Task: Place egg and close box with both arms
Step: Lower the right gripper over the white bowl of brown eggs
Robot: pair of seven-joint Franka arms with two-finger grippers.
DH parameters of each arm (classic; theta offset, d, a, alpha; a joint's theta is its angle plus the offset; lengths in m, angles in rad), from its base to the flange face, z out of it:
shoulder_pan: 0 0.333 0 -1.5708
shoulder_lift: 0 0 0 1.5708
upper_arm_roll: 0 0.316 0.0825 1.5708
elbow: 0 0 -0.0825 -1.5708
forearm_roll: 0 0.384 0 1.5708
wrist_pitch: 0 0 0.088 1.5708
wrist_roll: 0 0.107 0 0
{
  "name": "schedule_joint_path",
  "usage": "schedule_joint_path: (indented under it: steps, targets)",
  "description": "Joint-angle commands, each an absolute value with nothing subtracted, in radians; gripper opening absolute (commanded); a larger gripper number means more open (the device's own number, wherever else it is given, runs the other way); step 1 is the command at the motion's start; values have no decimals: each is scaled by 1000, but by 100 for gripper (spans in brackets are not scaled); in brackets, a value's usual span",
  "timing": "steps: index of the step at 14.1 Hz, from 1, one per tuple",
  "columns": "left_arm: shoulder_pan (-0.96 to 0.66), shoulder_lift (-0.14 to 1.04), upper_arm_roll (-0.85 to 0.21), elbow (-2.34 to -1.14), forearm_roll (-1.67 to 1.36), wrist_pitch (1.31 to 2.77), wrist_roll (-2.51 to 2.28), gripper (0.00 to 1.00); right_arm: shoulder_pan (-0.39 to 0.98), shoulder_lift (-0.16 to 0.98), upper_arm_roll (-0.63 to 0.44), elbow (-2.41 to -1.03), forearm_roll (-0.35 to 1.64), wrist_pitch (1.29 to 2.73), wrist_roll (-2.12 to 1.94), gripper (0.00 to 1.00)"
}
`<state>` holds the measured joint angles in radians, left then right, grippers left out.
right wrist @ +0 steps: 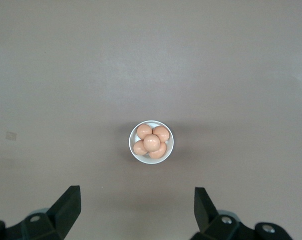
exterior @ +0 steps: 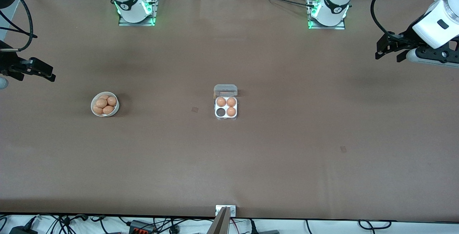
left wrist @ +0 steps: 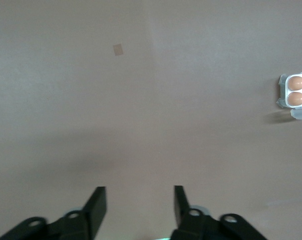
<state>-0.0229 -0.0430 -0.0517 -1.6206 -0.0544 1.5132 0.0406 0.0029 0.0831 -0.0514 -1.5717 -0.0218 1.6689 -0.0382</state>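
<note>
The box [exterior: 226, 118] sits open at the table's middle, its clear lid [exterior: 225, 90] standing up at the edge farther from the front camera. Three eggs [exterior: 226, 102] fill its cells; the cell [exterior: 220, 112] nearest the camera toward the right arm's end is empty. The box also shows at the edge of the left wrist view [left wrist: 283, 95]. Several more eggs [exterior: 104, 105] lie in a round white bowl [exterior: 92, 105] toward the right arm's end, also in the right wrist view [right wrist: 131, 145]. My right gripper [exterior: 37, 78] [right wrist: 136, 192] is open, empty, high above the table. My left gripper [exterior: 388, 58] [left wrist: 139, 192] is open, empty, at the left arm's end.
Brown table with two small darker patches [exterior: 194, 109] [exterior: 343, 149]. The arm bases [exterior: 136, 8] [exterior: 327, 12] stand along the edge farthest from the front camera. Cables lie along the nearest edge.
</note>
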Motion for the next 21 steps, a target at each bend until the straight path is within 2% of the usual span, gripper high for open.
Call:
schedule_joint_path:
  steps: [1,5,6,7,8,21]
  targets:
    - [-20,-23,-54,-1577,-46,1483,64,1,5,63,-46,-1580,-28,1658,-41,100]
    - [-21,-23,-57,-1571,-44,1482,60,6,5,72,-46,-1578,-21,1664,-37,100]
    - [-21,-21,-57,-1571,-44,1482,57,26,5,93,-46,-1578,-23,1666,-37,100]
    - [-20,-20,-55,-1571,-44,1482,46,86,8,118,-46,-1578,-26,1669,-37,100]
    - [-18,-21,-54,-1572,-44,1480,58,100,8,141,-46,-1578,-25,1672,-37,100]
    - [-20,-20,-57,-1571,-41,1486,46,100,-80,469,-57,-1594,-28,1744,-48,100]
